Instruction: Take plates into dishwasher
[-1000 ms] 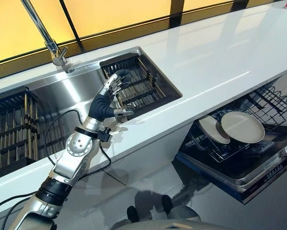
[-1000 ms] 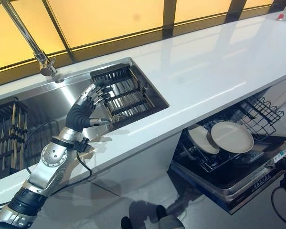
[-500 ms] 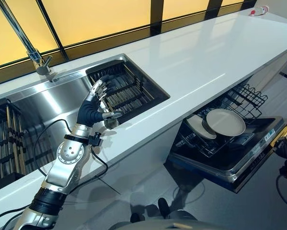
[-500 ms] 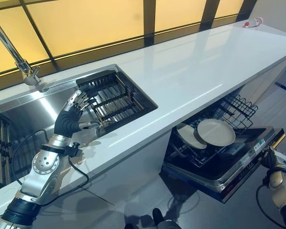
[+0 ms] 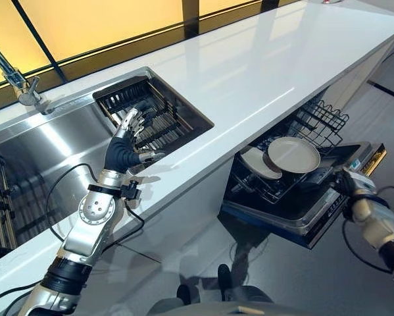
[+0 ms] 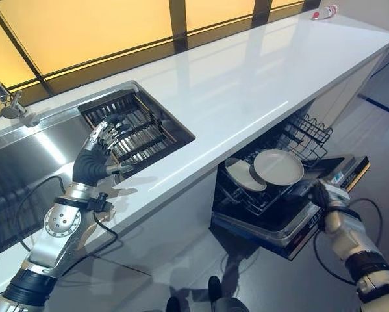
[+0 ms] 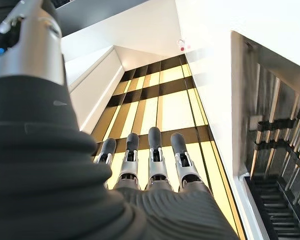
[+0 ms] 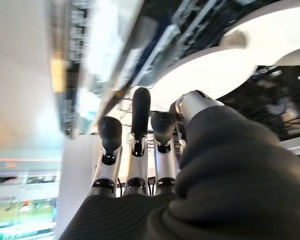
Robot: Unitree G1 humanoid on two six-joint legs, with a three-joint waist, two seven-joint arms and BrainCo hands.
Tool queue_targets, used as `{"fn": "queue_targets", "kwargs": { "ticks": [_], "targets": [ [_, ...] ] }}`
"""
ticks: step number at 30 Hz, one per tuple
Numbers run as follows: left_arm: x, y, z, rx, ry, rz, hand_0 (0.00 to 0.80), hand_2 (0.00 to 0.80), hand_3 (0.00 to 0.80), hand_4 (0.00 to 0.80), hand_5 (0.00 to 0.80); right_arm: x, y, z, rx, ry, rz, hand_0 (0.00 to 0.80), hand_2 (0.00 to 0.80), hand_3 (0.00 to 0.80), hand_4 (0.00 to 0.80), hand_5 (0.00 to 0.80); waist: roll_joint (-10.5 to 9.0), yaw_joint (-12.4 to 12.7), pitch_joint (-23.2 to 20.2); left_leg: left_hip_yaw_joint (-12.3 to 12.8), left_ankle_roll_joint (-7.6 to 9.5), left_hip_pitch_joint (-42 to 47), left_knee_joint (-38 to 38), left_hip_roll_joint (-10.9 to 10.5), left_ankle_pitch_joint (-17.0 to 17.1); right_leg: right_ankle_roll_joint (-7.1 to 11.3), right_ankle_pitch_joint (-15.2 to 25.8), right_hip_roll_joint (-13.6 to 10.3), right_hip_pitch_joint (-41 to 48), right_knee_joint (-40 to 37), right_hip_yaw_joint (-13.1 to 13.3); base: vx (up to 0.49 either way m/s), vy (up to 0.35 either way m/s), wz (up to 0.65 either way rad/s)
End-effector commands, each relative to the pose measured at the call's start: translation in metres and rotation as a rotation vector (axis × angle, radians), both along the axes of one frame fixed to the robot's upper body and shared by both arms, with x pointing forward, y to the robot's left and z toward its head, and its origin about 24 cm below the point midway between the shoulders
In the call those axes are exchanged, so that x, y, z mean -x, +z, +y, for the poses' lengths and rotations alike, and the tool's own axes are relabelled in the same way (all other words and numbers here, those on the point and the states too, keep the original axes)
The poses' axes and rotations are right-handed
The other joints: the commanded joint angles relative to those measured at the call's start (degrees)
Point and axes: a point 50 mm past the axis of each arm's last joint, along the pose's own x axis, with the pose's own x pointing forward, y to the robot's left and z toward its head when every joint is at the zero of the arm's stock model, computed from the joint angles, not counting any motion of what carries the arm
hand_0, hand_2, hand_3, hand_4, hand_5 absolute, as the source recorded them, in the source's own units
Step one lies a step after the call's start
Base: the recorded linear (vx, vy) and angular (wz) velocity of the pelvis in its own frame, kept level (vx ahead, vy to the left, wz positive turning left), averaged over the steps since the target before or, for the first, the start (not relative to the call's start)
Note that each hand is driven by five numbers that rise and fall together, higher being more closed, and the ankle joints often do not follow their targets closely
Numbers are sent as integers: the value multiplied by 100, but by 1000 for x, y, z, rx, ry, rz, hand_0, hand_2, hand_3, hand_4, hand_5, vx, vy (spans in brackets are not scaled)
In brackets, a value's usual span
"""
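Note:
Two pale plates stand in the open dishwasher's lower rack (image 5: 323, 121): a larger plate (image 5: 293, 154) and a smaller plate (image 5: 256, 163) to its left. They also show as white curves (image 8: 270, 30) in the right wrist view. My right hand (image 5: 350, 184) is low at the right, by the front edge of the dishwasher door (image 5: 302, 220), with its fingers (image 8: 139, 115) closed and holding nothing. My left hand (image 5: 126, 143) hovers over the dark rack (image 5: 150, 108) in the sink, open and empty, fingers (image 7: 157, 150) straight.
The white countertop (image 5: 249, 66) runs from the steel sink (image 5: 45, 145) to the far right. A faucet (image 5: 16, 78) stands behind the sink. A small bottle (image 6: 324, 12) lies at the counter's far end. The lowered door juts out over the grey floor.
The camera has swung to the right. My right hand has come into view by the dishwasher door's front edge. The left hand stays over the sink rack.

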Motion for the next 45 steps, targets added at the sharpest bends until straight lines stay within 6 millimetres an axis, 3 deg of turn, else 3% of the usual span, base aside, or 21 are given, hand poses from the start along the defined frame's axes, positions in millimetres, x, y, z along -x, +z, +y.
{"fn": "queue_targets", "kwargs": {
  "ticks": [1,13,31,40,45],
  "targets": [
    [-5,18,-1,18,-8,-98,0,0,0,0,0,-24,23,5,72,19,-26,800,800,800,800,800,-7,240,-53,-426,464,-185,40,-400,-216,284,-363,19,323,35,-108,68,-22,3],
    [-5,23,-4,18,-31,-112,0,0,0,0,0,-37,13,7,159,10,132,800,800,800,800,800,24,448,38,-603,442,-242,40,-414,-157,243,-438,-13,366,35,-276,28,-20,6],
    [-3,25,-1,9,-41,-101,0,0,0,0,0,-11,-28,-9,145,-71,435,800,800,800,800,800,-36,566,40,-728,424,-188,40,-403,-113,220,-499,-26,525,35,-421,2,-3,1],
    [-6,29,-8,2,-63,-116,0,0,0,0,0,-21,-28,-2,111,-104,402,800,800,800,800,800,23,685,212,-805,431,-243,40,-409,-61,186,-550,-33,489,108,-489,-3,-32,3],
    [-11,35,-14,-2,-87,-144,0,0,0,0,0,-39,-13,5,129,-118,396,800,800,800,800,800,157,774,437,-918,414,-376,40,-430,9,156,-587,-50,371,182,-583,-34,-42,11]
  ]
}}
